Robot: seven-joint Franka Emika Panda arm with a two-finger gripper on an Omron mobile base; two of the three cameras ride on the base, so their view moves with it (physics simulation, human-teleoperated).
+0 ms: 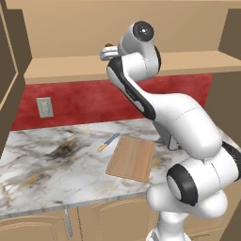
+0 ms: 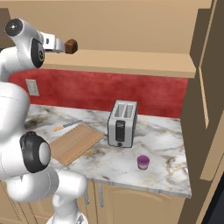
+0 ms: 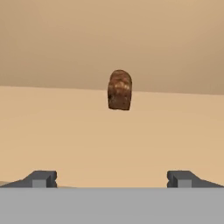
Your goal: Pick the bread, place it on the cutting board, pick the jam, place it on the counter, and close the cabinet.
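The small dark brown bread loaf (image 3: 120,89) sits on the open tan wooden cabinet's shelf (image 2: 131,61). The pincer (image 3: 112,178) faces it, spread wide and empty. The purple jam jar (image 2: 143,162) stands on the white marble counter (image 2: 162,157).

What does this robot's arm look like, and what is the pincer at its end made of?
The arm is glossy white, built of thick rounded segments with black bands and dark round caps at the joints. No cables or markings show. The pincer ends in two small, blocky dark grey fingertips.
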